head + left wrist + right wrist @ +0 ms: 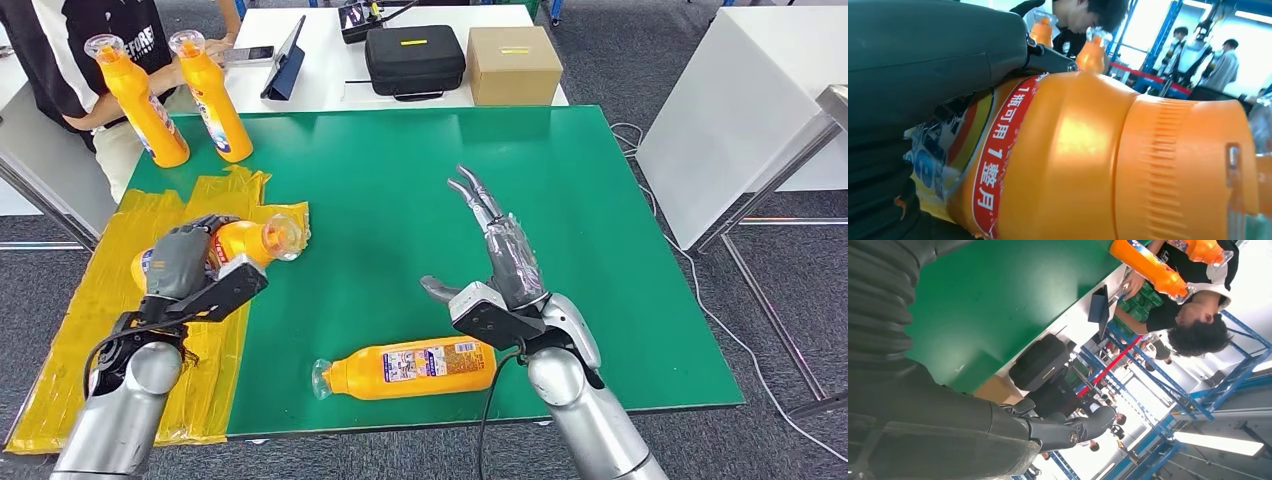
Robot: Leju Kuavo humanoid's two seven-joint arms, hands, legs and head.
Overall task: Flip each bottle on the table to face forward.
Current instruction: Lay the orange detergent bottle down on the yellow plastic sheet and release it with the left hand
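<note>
Two orange bottles (137,98) (212,95) stand upright at the table's far left corner. My left hand (185,262) grips a third orange bottle (252,240) lying on its side over the yellow sheet (90,320), its clear cap pointing right; up close its red label band (998,150) and ribbed neck show. A fourth bottle (410,369) lies on its side near the front edge, label up, cap to the left. My right hand (497,262) hovers well above and behind it, fingers spread and empty, with one finger (1068,432) stretched out.
The green mat (400,200) covers the table. Behind it, a white table carries a black case (414,58), a cardboard box (513,64) and a tablet (287,58). A person (60,60) sits at the far left beside the standing bottles. Another white table (740,120) stands to the right.
</note>
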